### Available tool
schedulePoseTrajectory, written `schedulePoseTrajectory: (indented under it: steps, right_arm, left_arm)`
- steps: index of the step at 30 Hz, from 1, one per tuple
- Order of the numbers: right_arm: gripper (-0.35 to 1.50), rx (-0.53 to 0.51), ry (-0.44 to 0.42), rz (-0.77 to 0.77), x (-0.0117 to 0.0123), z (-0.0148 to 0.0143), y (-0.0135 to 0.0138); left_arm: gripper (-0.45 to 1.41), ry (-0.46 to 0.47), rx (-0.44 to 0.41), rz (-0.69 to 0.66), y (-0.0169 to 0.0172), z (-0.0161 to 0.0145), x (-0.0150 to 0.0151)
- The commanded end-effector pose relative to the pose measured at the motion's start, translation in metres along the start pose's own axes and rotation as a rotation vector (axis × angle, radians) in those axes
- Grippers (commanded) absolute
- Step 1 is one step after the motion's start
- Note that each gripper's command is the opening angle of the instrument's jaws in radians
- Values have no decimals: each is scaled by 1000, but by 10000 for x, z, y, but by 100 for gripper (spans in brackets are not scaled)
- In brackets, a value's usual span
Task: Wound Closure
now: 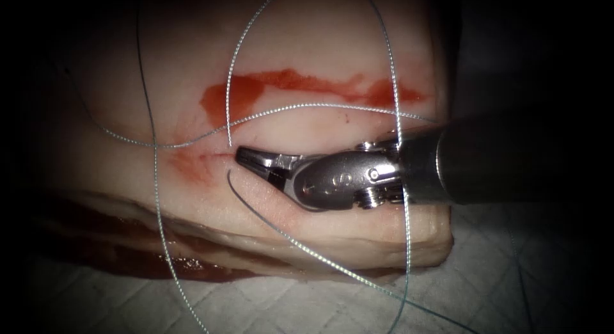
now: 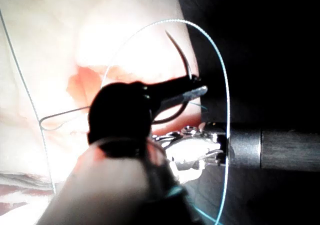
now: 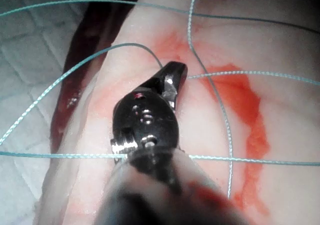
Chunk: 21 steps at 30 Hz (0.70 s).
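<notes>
Tissue (image 1: 320, 39): lay on the padded counter (image 1: 288, 302), skin side up under the endoscope, presumably to present the cut (image 1: 204, 156) to both tools. Showed the cut as a thin reddened line running across, with a broader smear of red fluid (image 1: 243, 94) beyond it.

Right pincer (image 1: 243, 156): reached in from the right, low over the tissue, with its tip at the right end of the cut. Looked pressed together, pinching nothing visible. Judged to be parked close to the thread to have it within reach.

Needle (image 1: 252, 203): was held in the jaws of the left pincer, off the tissue. Was not seen entering the tissue, and was out of sight in the endoscope view. Probably held up in that pincer for easy finding.

Thread (image 1: 157, 180): trailed from beside the right pincer's tip off the front edge and looped widely over the tissue, crossing the cut and the shaft of the right tool. Hung slack throughout, so judged free of tension. Ended with one strand just above the right pincer, touching it or not impossible to tell.

Left pincer (image 2: 200, 90): appeared in the left wrist view as a dark taper, seemingly pressed together. Was crossed there by the curve of the needle, and pinched it between its jaws. Judged to be holding the needle and kept clear of the work
</notes>
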Motion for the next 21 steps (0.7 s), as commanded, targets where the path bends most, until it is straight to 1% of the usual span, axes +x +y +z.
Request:
schedulePoseTrajectory:
  steps: [1, 3, 6, 8, 11, 14, 16, 17, 19, 21]
  right_arm:
    - [-18, -20, -2, -4, 3, 9, 6]
    - [-6, -48, 0, -10, 6, 9, 12]
    - [14, -54, 2, -18, 8, 11, 20]
    - [14, -54, 2, -19, 8, 12, 21]
    - [7, -53, 2, -18, 8, 14, 21]
    - [14, -51, 4, -19, 6, 19, 23]
    - [14, -50, 5, -19, 6, 21, 24]
    - [15, -49, 5, -19, 6, 22, 24]
    - [31, -48, 7, -19, 5, 24, 24]
    - [34, -48, 7, -19, 5, 24, 25]
  left_arm:
    - [-45, 0, 1, 0, 5, 3, 3]
    - [-45, 0, 1, 0, 5, 3, 3]
    - [-45, 0, 1, 0, 5, 3, 3]
    - [-45, 0, 1, 0, 5, 3, 3]
    - [-45, 0, 1, 0, 5, 3, 3]
    - [-45, 0, 1, 0, 5, 3, 3]
    - [-45, 0, 1, -1, 5, 3, 3]
    - [-45, 0, 1, -1, 5, 3, 3]
    - [-45, 0, 1, -1, 5, 3, 2]
    - [-45, 0, 1, -1, 5, 3, 3]
